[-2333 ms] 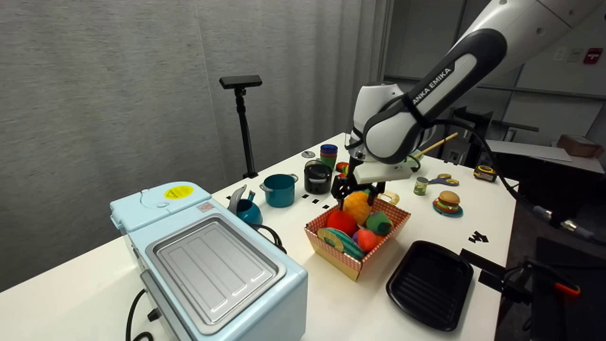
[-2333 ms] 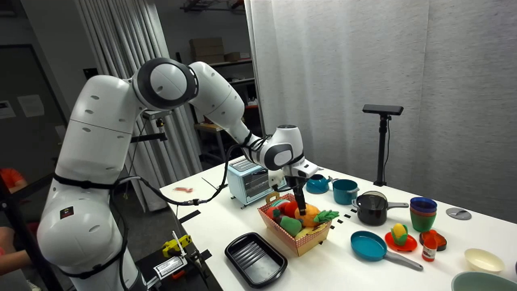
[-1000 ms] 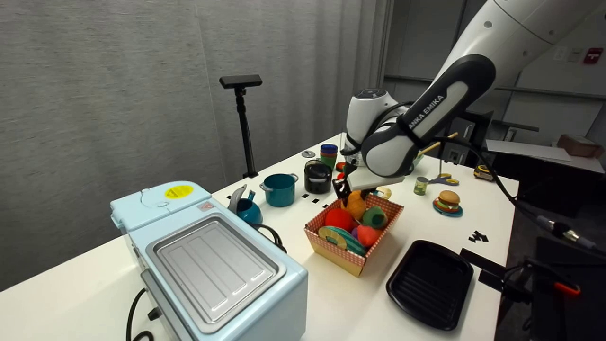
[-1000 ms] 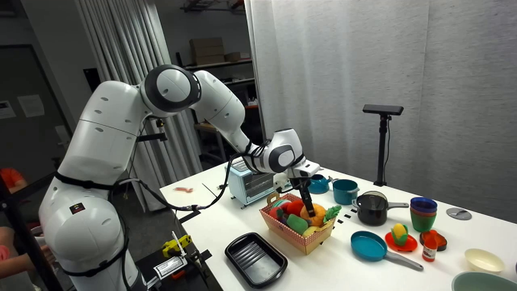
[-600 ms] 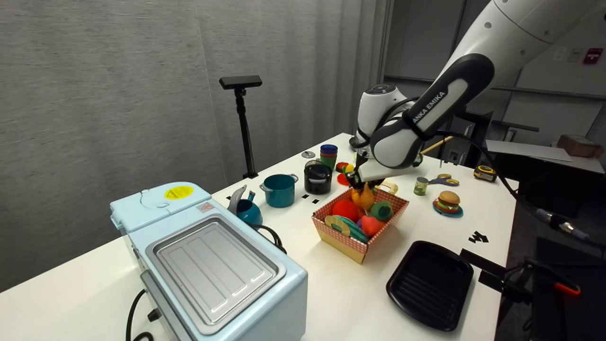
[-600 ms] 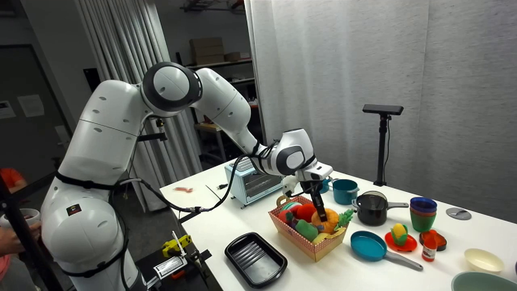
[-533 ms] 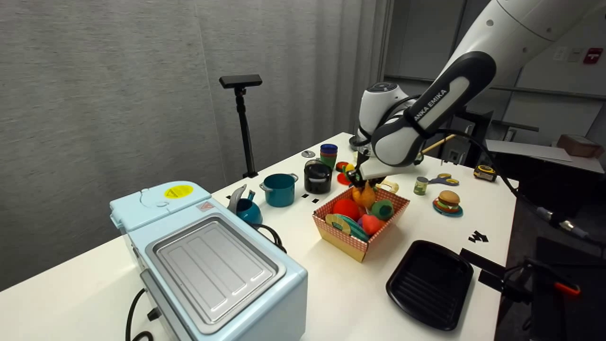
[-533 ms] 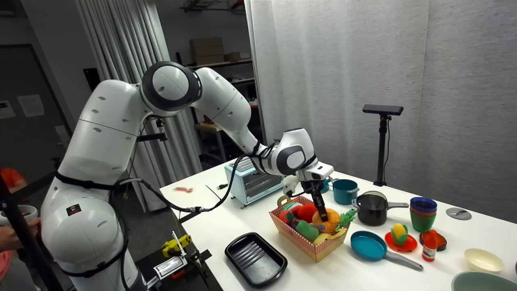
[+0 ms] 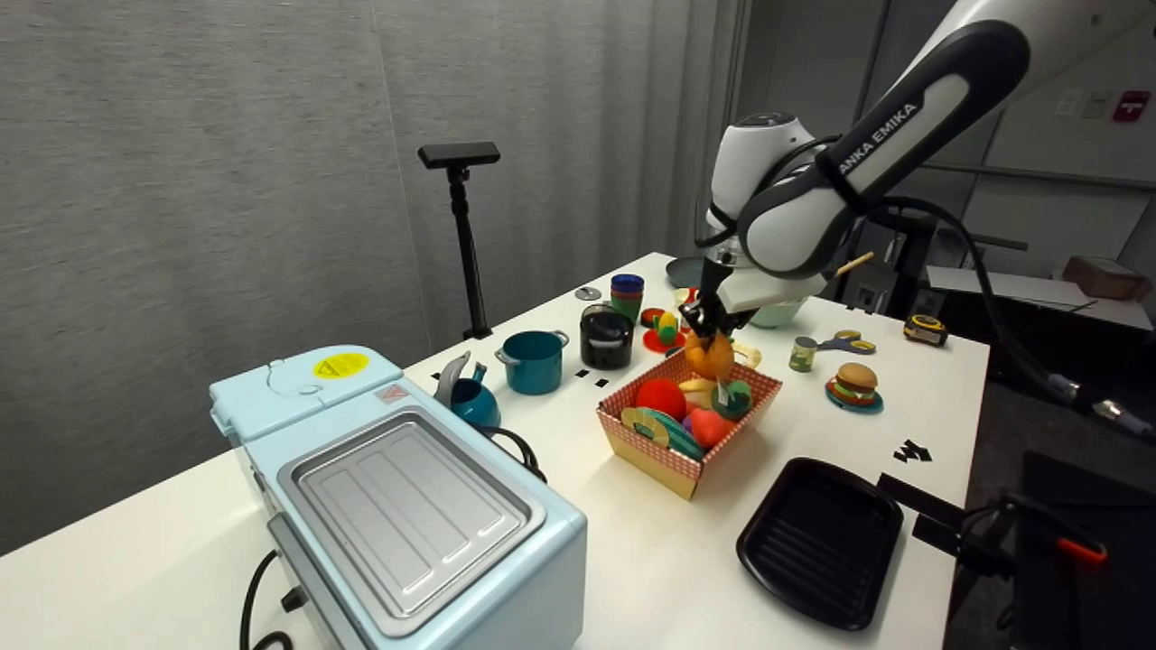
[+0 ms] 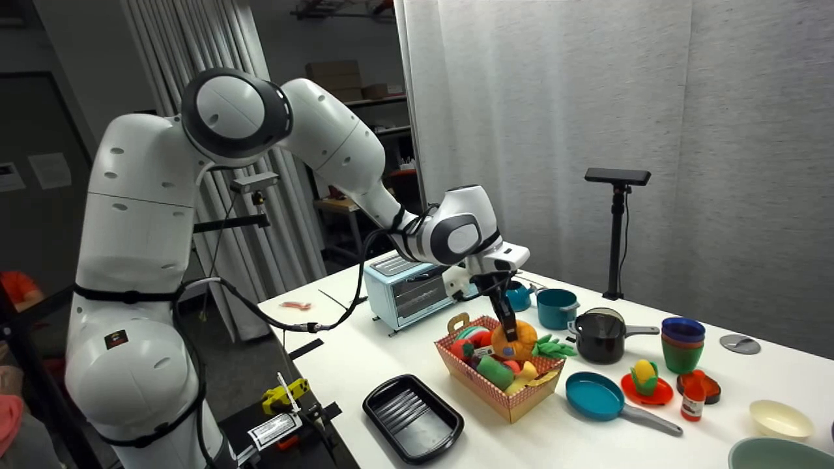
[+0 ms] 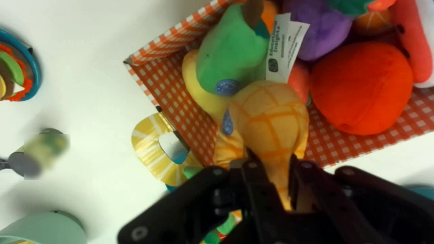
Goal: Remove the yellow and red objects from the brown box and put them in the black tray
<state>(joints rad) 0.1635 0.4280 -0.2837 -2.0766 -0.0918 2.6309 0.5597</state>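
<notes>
We see a white robot arm reaching over a small brown box, trimmed and lined in red-and-white gingham, on a white table. The black gripper has its fingers narrowed on a gathered part of a plush pineapple, orange-yellow with grid lines; it is held over one end of the box, and in the wrist view its rounded body bulges out past the fingers. We cannot tell whether it hangs clear of the toys beneath. In an exterior view, its green leaves stick out past the box's rim. Inside the box we make out a round red plush fruit, with a plush watermelon slice just beside it, and a green plush fruit with a brown stem. Seen in an exterior view, a black tray lies near the box, to its right and closer to the camera. A pale blue toaster oven stands left of the box and closer too, while a toy hamburger sits beyond the box to the right, and a teal pot beyond it to the left.
</notes>
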